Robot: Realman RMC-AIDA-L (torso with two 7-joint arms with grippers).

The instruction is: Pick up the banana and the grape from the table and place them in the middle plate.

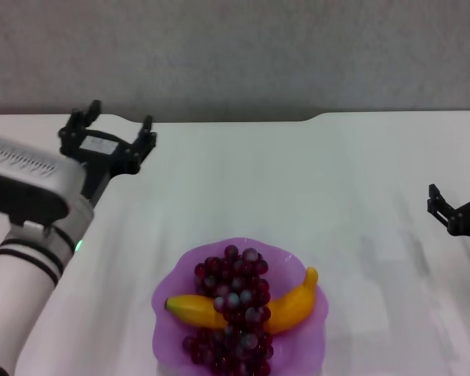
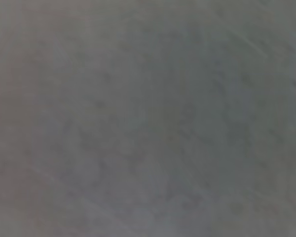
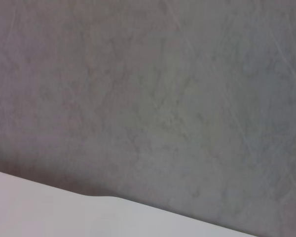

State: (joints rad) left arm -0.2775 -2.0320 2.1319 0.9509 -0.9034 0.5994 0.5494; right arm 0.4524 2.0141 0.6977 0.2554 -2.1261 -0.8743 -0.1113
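Note:
The banana (image 1: 294, 301) lies across the middle plate (image 1: 166, 333), a purple scalloped dish at the near centre of the table (image 1: 298, 180). The grape (image 1: 239, 305), a dark red bunch, lies lengthwise over the banana's middle and hides it. My left gripper (image 1: 116, 127) hovers open and holds nothing near the table's far left edge, well away from the plate. At the right border of the head view my right gripper (image 1: 458, 189) is partly cut off; its fingers stand apart with nothing between them. Neither wrist view shows fruit or plate.
A grey wall (image 1: 235, 47) rises behind the table's notched far edge. The left wrist view holds only that grey wall (image 2: 148, 118). Grey wall also fills the right wrist view above a strip of the table (image 3: 39, 210).

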